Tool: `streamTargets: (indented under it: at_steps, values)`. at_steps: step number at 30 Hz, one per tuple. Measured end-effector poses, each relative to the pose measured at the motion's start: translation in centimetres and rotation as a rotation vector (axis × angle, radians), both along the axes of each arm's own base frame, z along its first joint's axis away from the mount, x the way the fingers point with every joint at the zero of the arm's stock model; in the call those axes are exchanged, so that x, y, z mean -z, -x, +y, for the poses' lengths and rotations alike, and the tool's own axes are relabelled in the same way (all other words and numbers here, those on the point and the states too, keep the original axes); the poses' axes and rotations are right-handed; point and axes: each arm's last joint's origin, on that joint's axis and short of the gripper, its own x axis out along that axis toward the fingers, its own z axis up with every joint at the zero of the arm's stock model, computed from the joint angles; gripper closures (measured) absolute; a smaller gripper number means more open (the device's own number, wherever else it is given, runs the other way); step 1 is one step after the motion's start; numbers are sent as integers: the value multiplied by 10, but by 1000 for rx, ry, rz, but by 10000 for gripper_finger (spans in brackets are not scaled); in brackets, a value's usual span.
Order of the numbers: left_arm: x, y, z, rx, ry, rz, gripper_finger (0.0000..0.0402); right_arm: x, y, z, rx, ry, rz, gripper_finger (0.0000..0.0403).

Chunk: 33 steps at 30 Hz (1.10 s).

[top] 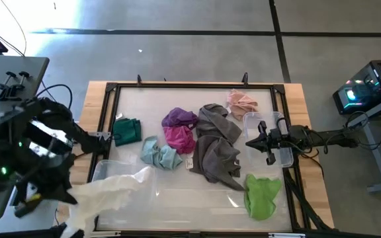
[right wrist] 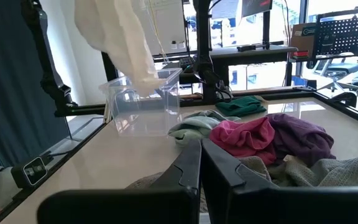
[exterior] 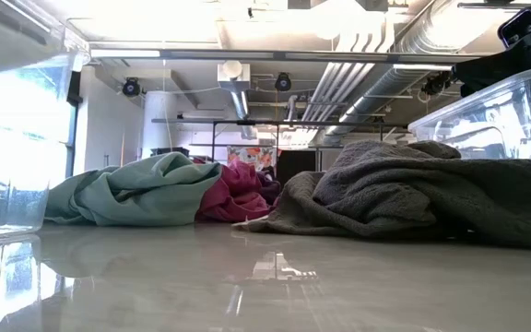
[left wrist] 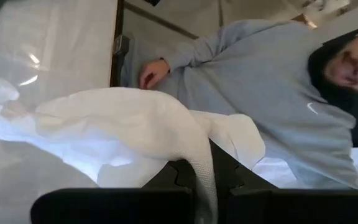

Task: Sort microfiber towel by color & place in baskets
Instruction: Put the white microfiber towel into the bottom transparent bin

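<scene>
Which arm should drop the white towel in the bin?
Left. The left gripper already has its jaws shut on the white towel, over the wide bin. The right gripper sits across the table by the small bin, empty.

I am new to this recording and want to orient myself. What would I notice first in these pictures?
First, the white towel hanging from the left gripper, which is shut on it at the table's front left, by the clear basket. Then the big grey towel mid-table, among smaller coloured ones. The right gripper waits above the smaller basket on the right.
</scene>
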Motion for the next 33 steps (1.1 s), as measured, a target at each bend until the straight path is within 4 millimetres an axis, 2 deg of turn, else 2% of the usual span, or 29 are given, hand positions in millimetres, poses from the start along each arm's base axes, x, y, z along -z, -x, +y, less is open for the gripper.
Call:
streamTargets:
  at_steps: [5, 10, 12, 15, 17, 21, 25, 28, 33]
  values:
    - [6, 0, -17, 13, -21, 11, 401, 0, 0, 0, 0, 0, 0, 402]
    - [7, -1, -17, 51, -91, -57, 401, 0, 0, 0, 0, 0, 0, 402]
    - [6, -1, -10, 60, -141, -102, 401, 0, 0, 0, 0, 0, 0, 402]
    - [0, -3, 6, 95, -281, -271, 401, 0, 0, 0, 0, 0, 0, 402]
    - [-3, -6, 18, 57, -371, -371, 401, 0, 0, 0, 0, 0, 0, 402]
    - [-2, -11, 42, 11, -479, -427, 401, 0, 0, 0, 0, 0, 0, 402]
    - [11, -12, 64, -46, -469, -360, 401, 0, 0, 0, 0, 0, 0, 402]
    - [28, -8, 78, -106, -352, -219, 401, 0, 0, 0, 0, 0, 0, 402]
    - [48, -3, 81, -170, -158, -7, 401, 0, 0, 0, 0, 0, 0, 402]
